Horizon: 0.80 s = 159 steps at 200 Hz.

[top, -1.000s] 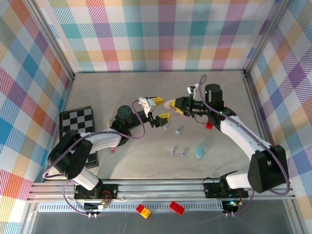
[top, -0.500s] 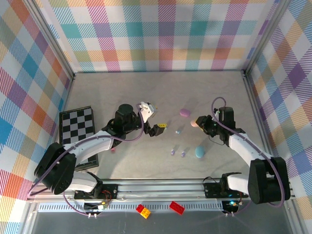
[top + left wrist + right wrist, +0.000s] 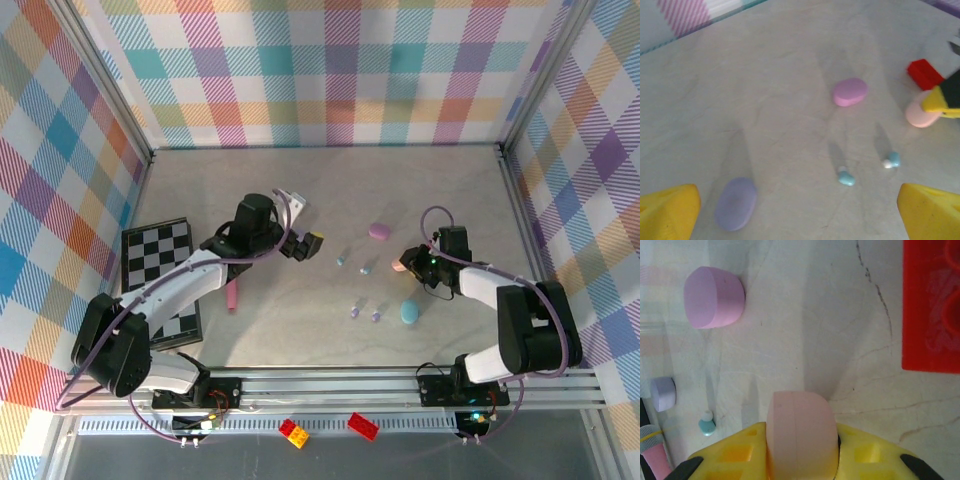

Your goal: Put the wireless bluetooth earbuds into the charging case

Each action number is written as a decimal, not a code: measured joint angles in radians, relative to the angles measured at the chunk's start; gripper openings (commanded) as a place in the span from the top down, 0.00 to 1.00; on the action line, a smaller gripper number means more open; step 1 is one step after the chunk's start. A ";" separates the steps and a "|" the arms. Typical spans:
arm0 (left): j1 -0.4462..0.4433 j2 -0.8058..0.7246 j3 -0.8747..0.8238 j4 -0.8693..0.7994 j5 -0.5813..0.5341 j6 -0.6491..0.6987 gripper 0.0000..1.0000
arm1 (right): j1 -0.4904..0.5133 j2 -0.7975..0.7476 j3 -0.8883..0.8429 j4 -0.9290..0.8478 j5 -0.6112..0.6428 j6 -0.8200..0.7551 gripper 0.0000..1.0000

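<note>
Right wrist view showed the right gripper [image 3: 801, 450] clamped on a pink case [image 3: 799, 425] beside a red brick [image 3: 930, 305]. The left gripper [image 3: 797, 215] stood wide open and empty, two teal earbuds [image 3: 845, 177] lying loose on the tabletop [image 3: 765, 100] ahead, near a mauve case [image 3: 850, 92].

The left arm [image 3: 190, 285] is lying stretched out toward the middle, and the left hand [image 3: 305, 225] is hovering with its yellow fingers [image 3: 667, 212] standing wide apart. The right arm [image 3: 482, 287] is sitting folded back on itself, and the right hand [image 3: 403, 265] is pinching a pink case [image 3: 800, 435] between its fingers [image 3: 735, 455].
</note>
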 measured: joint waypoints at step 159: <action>0.059 0.539 0.504 -0.546 -0.216 0.168 0.00 | -0.005 -0.323 0.065 -0.314 0.178 -0.195 0.37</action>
